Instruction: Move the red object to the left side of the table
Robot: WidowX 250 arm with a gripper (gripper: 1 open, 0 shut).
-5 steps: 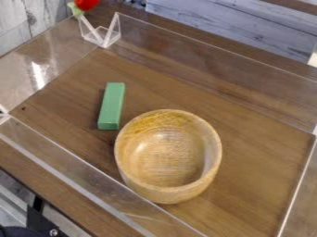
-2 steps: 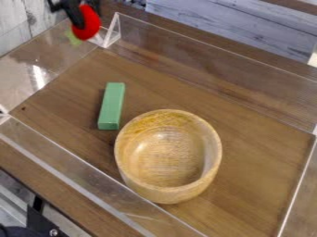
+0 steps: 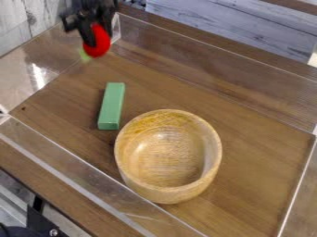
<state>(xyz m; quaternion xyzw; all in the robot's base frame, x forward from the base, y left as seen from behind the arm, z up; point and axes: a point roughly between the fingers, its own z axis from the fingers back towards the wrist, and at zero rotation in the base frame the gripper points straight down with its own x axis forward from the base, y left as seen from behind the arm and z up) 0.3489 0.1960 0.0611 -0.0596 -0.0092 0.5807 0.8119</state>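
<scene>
Above the brown worktop (image 3: 229, 120), beyond the round wooden bowl (image 3: 169, 155), gripping with a dark, blurred pincer (image 3: 93, 28) and, past the far end of the green block (image 3: 111, 106), holding aloft the small, glossy red fruit (image 3: 96, 40).

green block (image 3: 111, 106) beside wooden bowl (image 3: 169, 155)

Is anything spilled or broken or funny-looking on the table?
No, nothing stands out. The wooden bowl sits upright, and the green block lies flat beside it. The red toy fruit is up by the gripper, a bit blurry. I see no spills or cracks.
</scene>
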